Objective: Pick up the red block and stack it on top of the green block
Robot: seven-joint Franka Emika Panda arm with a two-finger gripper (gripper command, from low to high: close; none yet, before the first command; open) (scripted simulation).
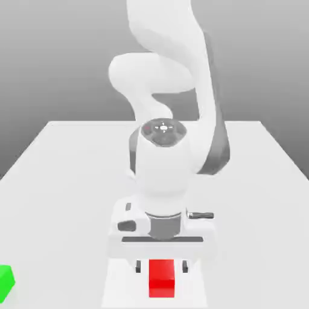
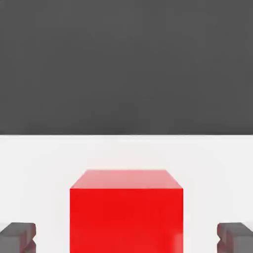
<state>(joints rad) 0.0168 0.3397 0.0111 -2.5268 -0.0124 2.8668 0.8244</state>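
Note:
The red block (image 1: 162,280) rests on the white table near its front edge, in the middle of the exterior view. My gripper (image 1: 161,267) is lowered straight over it, one dark finger on each side, and a gap shows between each finger and the cube. The hand view shows the red block (image 2: 126,217) centred between the fingertips (image 2: 19,236), which stand apart from its sides. The jaws are open around the block and do not touch it. The green block (image 1: 5,283) sits at the far edge of the exterior view's left, partly cut off.
The white table (image 1: 66,181) stretches back behind the arm. The arm's white body rises over the middle of the table and hides the surface behind the hand.

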